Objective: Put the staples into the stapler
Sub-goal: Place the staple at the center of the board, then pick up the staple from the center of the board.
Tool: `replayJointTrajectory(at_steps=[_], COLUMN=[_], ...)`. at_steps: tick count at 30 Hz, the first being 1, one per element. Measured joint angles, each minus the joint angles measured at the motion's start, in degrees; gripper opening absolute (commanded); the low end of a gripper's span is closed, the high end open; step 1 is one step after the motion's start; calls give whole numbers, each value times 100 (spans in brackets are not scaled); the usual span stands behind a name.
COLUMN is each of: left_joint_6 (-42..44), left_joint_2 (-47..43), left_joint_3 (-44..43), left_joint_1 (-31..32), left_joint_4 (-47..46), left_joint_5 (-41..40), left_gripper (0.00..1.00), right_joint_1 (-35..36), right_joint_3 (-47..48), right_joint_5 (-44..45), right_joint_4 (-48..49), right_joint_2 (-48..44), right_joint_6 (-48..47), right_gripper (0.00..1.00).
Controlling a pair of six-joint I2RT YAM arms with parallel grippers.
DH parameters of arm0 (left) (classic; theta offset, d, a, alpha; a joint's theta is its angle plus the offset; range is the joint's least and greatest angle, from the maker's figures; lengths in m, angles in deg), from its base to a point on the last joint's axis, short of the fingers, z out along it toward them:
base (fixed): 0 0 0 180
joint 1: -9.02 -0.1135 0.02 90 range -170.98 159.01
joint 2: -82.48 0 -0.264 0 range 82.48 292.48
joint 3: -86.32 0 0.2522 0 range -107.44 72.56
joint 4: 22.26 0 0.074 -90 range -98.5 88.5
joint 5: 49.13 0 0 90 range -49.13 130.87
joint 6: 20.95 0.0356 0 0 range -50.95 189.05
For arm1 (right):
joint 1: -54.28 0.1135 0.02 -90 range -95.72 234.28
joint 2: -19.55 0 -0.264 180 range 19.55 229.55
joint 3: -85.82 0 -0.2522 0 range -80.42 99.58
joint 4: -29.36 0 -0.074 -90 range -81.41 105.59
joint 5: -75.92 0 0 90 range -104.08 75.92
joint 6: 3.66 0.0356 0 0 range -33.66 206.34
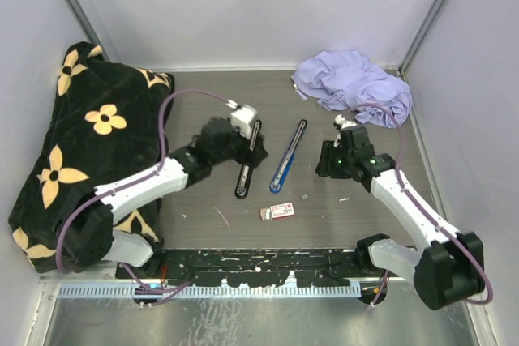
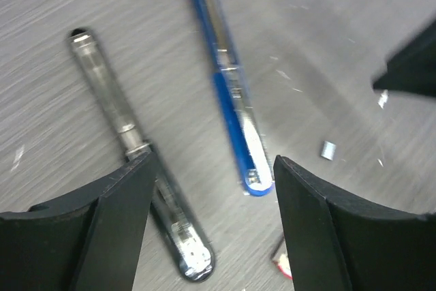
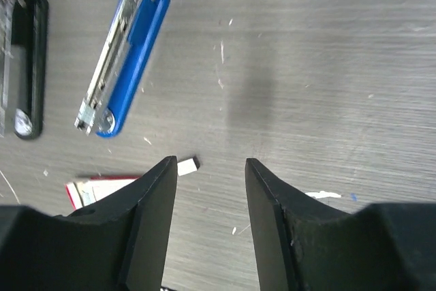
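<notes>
The grey wood-grain counter (image 1: pixel 324 216) is enclosed by plain pale walls (image 1: pixel 259 6) on three sides, with metal posts (image 1: pixel 75 6) at the rear corners.

No writing legible in any view

The staples box (image 1: pixel 277 211) on the counter (image 1: pixel 324 224) carries a red-and-white label, but its print is too small and blurred to read. The blue stapler (image 1: pixel 289 155) and the black stapler (image 1: pixel 245 177) show no readable brand or number. The black blanket (image 1: pixel 89 160) bears only yellow flower shapes.
</notes>
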Motion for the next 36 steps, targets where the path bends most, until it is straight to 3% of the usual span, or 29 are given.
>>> replayJointTrajectory(at_steps=[9,15,24,36], left_joint_6=[-1670,-2293,-1764,-1467], left_joint_2=[-890,-1451,-1696,-1722], left_joint_3=[13,-85,-555,-553], left_joint_1=[-2446,-3757,-3995,-4070], left_joint_4=[1377,1856,2697,2809], left_joint_5=[1294,2535,2747,2656], left_gripper=[76,77,78,78], right_joint_1=[1681,2083,2194,2192], right_joint_3=[57,111,129,129], right_joint_5=[470,809,1067,1121], right_joint_4=[0,33,166,216], right_joint_2=[1296,1871,2170,2304], right_joint_6=[-201,-225,-208,-140], right_gripper=[56,55,48,43])
